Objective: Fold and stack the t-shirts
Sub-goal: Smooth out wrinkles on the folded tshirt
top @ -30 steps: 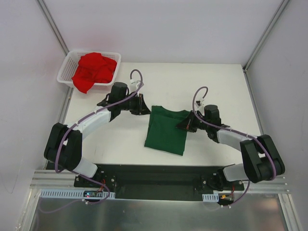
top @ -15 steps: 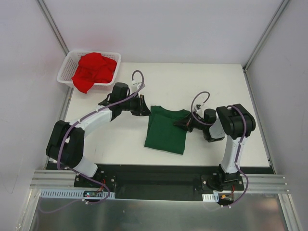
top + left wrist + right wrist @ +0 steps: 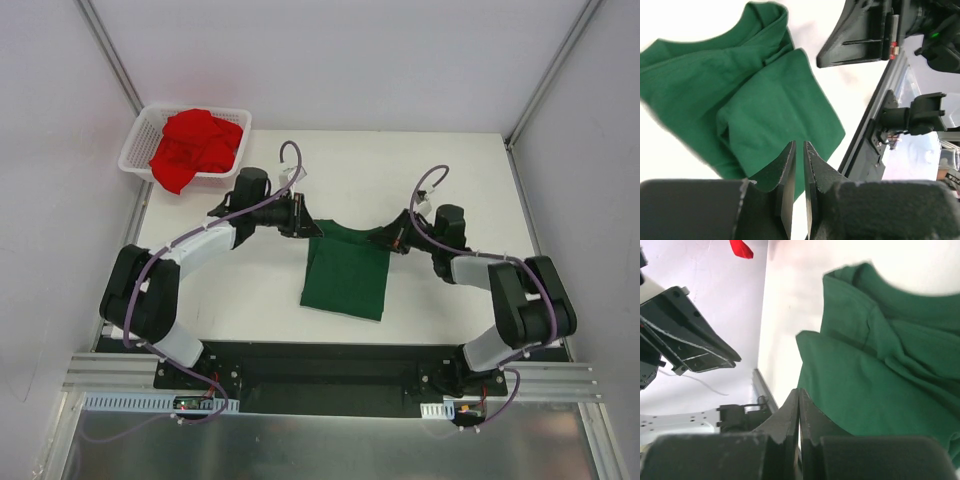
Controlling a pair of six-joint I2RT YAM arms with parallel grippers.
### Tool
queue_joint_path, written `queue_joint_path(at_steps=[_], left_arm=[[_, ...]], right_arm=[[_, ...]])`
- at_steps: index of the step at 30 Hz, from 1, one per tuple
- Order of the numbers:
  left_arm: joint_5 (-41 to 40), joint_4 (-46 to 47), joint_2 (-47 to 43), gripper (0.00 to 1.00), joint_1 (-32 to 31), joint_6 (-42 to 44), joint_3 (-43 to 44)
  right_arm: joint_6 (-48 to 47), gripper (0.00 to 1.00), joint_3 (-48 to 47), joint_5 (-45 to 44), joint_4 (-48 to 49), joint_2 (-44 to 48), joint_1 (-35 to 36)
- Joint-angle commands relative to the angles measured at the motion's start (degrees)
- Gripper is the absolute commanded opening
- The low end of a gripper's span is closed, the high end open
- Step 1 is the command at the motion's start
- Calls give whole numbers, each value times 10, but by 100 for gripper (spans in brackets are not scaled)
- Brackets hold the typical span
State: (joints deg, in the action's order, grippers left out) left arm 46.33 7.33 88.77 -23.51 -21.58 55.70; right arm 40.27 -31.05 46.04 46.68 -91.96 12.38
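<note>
Two claws hang empty above one green t-shirt [image 3: 345, 280]. The left claw [image 3: 308, 222] is nipped almost together in the air above the shirt's far corner on its own side. The right claw [image 3: 393, 240] is pressed tight together in the air near the opposite far corner, and the collar edge lies on the table. The rest of the folded cloth lies flat on the table [image 3: 250, 290], nearer the arm bases than either claw. The red t-shirt [image 3: 195, 145] sits heaped in the white basket [image 3: 134, 150], well away past the left claw's outer side.
</note>
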Motion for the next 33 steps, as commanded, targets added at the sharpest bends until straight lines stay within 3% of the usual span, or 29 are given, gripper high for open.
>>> queue_joint_path(at_steps=[1, 9, 12, 15, 19, 26, 33], left_arm=[[78, 136, 38, 11, 6, -66, -37], [164, 517, 224, 11, 6, -305, -67], [178, 591, 269, 11, 3, -358, -55], [176, 588, 282, 11, 1, -355, -44], [148, 464, 278, 6, 1, -287, -30], [112, 347, 272, 5, 1, -211, -22], [87, 297, 267, 6, 1, -180, -20]], right_arm=[[-121, 1, -35, -26, -199, 77, -1], [-169, 1, -59, -48, -301, 133, -2], [-184, 1, -65, -54, -322, 139, -1], [-192, 1, -66, -60, -333, 145, -2], [-193, 1, -63, -62, -337, 151, -2], [-194, 1, -67, -65, -347, 155, -3], [-207, 1, -69, -70, -371, 175, -3]])
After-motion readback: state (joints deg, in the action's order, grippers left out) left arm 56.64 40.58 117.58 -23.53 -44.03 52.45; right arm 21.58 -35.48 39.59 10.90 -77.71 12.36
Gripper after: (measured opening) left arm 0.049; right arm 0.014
